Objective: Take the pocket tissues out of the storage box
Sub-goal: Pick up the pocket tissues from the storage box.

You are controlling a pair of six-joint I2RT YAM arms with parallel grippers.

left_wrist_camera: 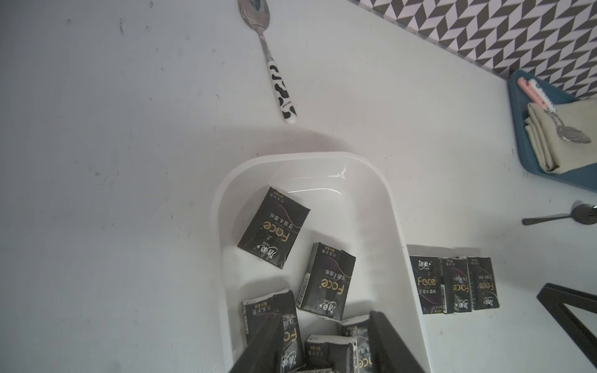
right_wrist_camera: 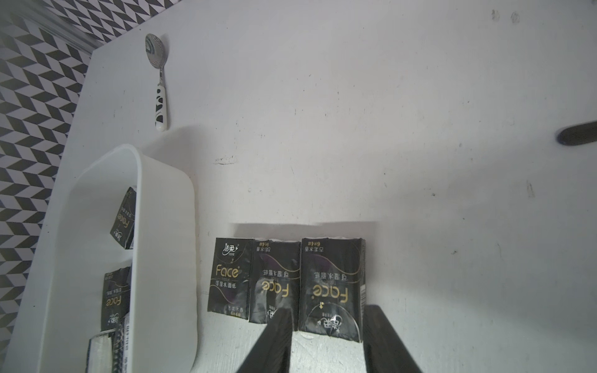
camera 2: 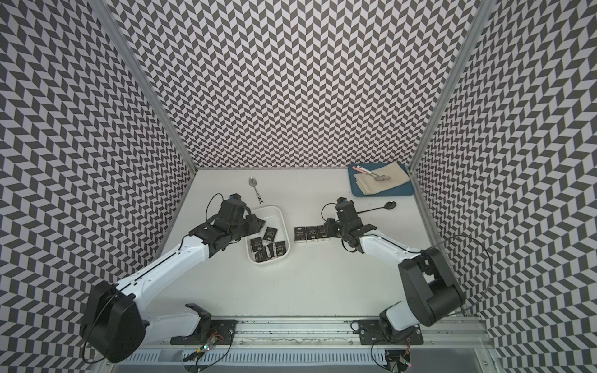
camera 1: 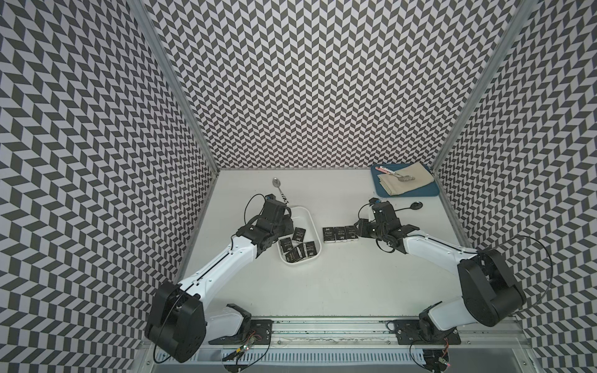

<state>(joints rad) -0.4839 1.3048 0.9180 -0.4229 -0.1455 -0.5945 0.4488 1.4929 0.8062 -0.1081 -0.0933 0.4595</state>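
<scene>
In both top views the storage box (camera 1: 305,218) lies near-to-far beneath the left tool (camera 1: 287,226), with pocket tissues (camera 2: 268,250) heaped at its near end and three more rowed on the surface (camera 1: 339,290) to its right; in the left wrist view that tool's jaws stand parted over the heap; in the right wrist view the right tool (right_wrist_camera: 328,308) is spread astride the rightmost packet (right_wrist_camera: 332,284) without clamping it, so the right tool is the nearer one

Table (camera 1: 323,290), storage box (camera 1: 303,217), pocket tissues (camera 1: 340,234), two spoons (camera 1: 277,182), blue tray (camera 1: 410,193)
</scene>
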